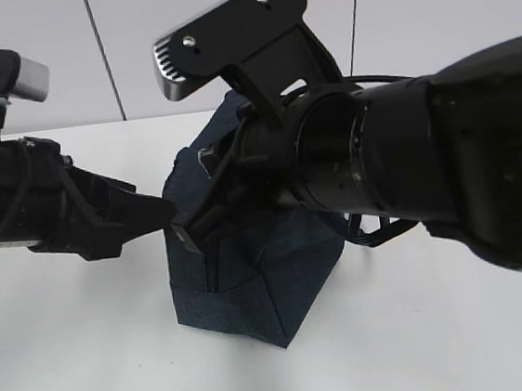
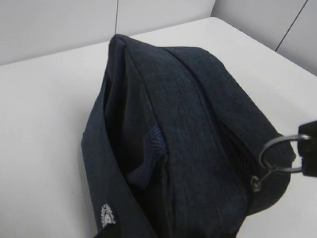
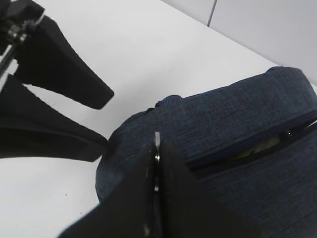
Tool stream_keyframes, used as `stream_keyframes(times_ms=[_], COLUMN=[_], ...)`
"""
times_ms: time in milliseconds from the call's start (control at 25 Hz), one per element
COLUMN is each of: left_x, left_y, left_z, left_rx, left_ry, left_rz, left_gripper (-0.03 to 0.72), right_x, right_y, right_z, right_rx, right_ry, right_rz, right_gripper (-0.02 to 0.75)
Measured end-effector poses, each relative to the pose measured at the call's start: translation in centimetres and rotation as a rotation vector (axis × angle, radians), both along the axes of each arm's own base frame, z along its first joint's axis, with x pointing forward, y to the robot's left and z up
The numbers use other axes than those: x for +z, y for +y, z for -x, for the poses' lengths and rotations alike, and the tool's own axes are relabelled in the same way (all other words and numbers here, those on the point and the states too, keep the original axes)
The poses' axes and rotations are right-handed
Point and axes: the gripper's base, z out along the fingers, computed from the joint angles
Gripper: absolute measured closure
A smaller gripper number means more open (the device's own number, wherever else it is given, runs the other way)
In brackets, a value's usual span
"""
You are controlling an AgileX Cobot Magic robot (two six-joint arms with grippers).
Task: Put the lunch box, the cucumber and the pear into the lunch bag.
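Observation:
The navy lunch bag (image 1: 278, 268) stands on the white table, seen close in the left wrist view (image 2: 198, 124) and the right wrist view (image 3: 223, 119). My right gripper (image 1: 189, 236) is shut on its metal ring pull (image 2: 277, 153), and a sliver of the ring shows between the closed fingers (image 3: 156, 138). The zipper (image 3: 257, 148) gapes a little, with something pale inside that I cannot identify. My left gripper (image 3: 109, 120) is open at the bag's near end, its lower finger (image 3: 74, 144) touching the fabric. The lunch box, cucumber and pear are out of view.
The white table (image 1: 73, 365) surrounds the bag. A grey panelled wall (image 1: 60, 58) stands behind the table's back edge. The right arm's bulky wrist (image 1: 407, 161) hangs over the bag's right side.

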Motion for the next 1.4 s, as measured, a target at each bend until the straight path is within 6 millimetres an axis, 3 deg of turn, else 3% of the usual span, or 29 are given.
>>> stream_keyframes(times_ms=[240,320,440,560,760,800,1080,1400], left_x=[-0.7,-0.9,-1.3,-1.4,-1.4,-1.4,-1.3,-1.2], left_y=[-1.1,-1.5,-1.8,-1.9,-1.9,-1.9,-2.0,-2.0], left_z=[-1.5,-1.8,-1.7,-1.6,-1.5,-1.5,-1.4,-1.3], left_rx=[-0.034,-0.062,-0.1,-0.125,-0.134,-0.137,-0.139,-0.149], left_ry=[0.065,0.091,0.118,0.124,0.128,0.127,0.133,0.134], left_rz=[0.034,0.046,0.051,0.047,0.048,0.046,0.054,0.057], left_gripper=[0.341,0.418,0.622,0.69,0.697,0.669,0.699,0.7], right_x=[0.0,0.0,0.0,-0.1,-0.1,-0.1,0.6,1.0], right_y=[0.1,0.1,0.1,-0.2,-0.5,-0.5,-0.7,-2.5], right_z=[0.0,0.0,0.0,-0.1,-0.3,-0.3,-0.8,-2.9], right_rx=[0.006,0.008,0.008,-0.017,-0.049,-0.05,-0.08,-0.164], right_ry=[0.001,0.001,0.001,0.0,-0.003,-0.003,-0.033,-0.043], right_rz=[-0.003,-0.004,-0.004,0.009,0.022,0.022,0.034,0.033], right_gripper=[0.732,0.732,0.732,0.732,0.732,0.732,0.732,0.732])
